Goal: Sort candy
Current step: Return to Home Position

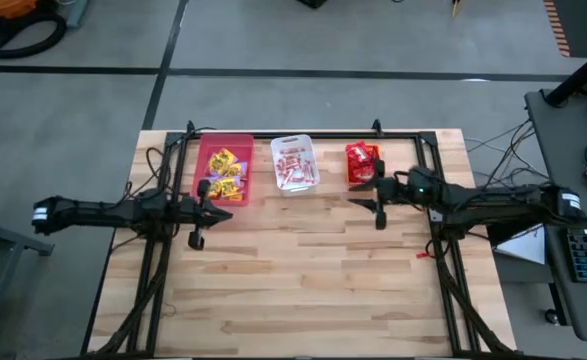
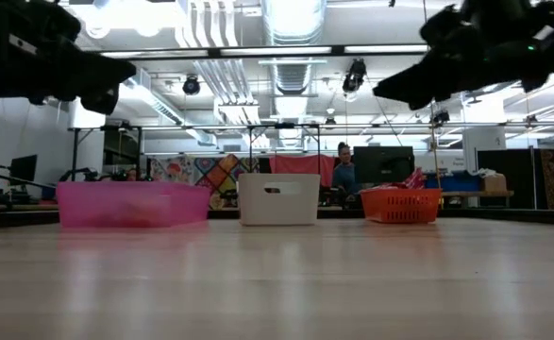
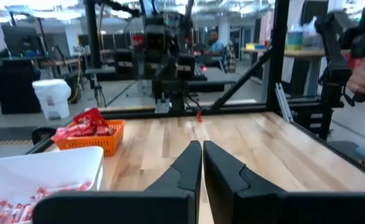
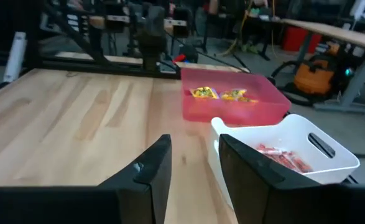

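Observation:
Three bins stand in a row near the table's far edge. The pink bin (image 1: 205, 152) holds yellow packets (image 1: 225, 174), which also show in the right wrist view (image 4: 222, 93). The white bin (image 1: 294, 142) holds pinkish-red sticks (image 1: 293, 168) (image 4: 280, 155). The orange bin (image 3: 92, 140) holds red packets (image 1: 361, 160) (image 3: 83, 123). My left gripper (image 1: 198, 213) (image 3: 202, 148) hangs above the table just near of the pink bin, shut and empty. My right gripper (image 1: 378, 203) (image 4: 193, 146) hangs just near of the orange bin, open with nothing between its fingers.
A black metal frame (image 1: 303, 131) runs along the table's far edge and down both sides. The bare wood of the near half (image 1: 303, 290) is free room. A person (image 2: 344, 166) sits far behind the table, and a hand (image 3: 364, 76) shows beyond its right side.

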Available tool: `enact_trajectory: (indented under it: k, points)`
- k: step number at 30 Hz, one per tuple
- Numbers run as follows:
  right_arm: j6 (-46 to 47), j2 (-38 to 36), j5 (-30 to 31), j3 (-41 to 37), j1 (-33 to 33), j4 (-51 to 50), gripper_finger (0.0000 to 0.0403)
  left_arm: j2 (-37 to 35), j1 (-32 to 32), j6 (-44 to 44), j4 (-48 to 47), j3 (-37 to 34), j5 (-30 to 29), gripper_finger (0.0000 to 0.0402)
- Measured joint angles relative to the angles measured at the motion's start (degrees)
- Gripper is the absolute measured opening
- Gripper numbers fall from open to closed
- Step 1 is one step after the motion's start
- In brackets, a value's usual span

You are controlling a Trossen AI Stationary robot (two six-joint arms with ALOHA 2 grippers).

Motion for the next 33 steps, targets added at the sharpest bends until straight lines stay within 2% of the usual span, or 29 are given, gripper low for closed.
enact_trajectory:
  k: [3, 8, 13, 15, 17, 21, 28, 33]
  points:
    - [-0.43, -5.02, -0.98, -3.53, 0.02, 0.52, 0.0124, -3.63, 0.01, -0.19, 0.01, -1.65, 0.01, 0.0]
    - [-1.97, -13.55, -3.33, -10.39, 0.07, 4.79, 0.0119, -7.07, 0.01, -5.51, -1.51, -1.64, -1.8, 0.0]
    - [-5.67, -21.86, -3.09, -17.26, 0.0, 8.4, 0.011, -7.23, 0.01, -12.96, -7.4, -1.2, -17.02, 0.0]
    - [-5.55, -25.41, -2.98, -17.17, 0.0, 6.65, 0.0105, -6.78, 0.01, -14.64, -8.88, -1.14, -21.32, 0.0]
    - [-6.49, -28.16, -2.92, -17.17, 0.0, 4.4, 0.01, -6.13, 0.01, -14.8, -9.78, -1.14, -24.09, 0.0]
    - [-10.5, -32.02, -2.49, -17.19, -0.02, 1.23, 0.009, -4.94, 0.01, -14.82, -9.75, -1.09, -24.83, 0.0]
    - [5.79, -32.93, -2.35, -17.19, 0.0, -3.15, 0.0082, -3.31, 0.01, -14.6, -9.67, -1.09, -24.83, 0.0]
    - [12.95, -32.82, -2.47, -17.19, 0.0, -3.5, 0.0089, -2.4, 0.01, -14.59, -9.63, -1.09, -24.81, 0.0]
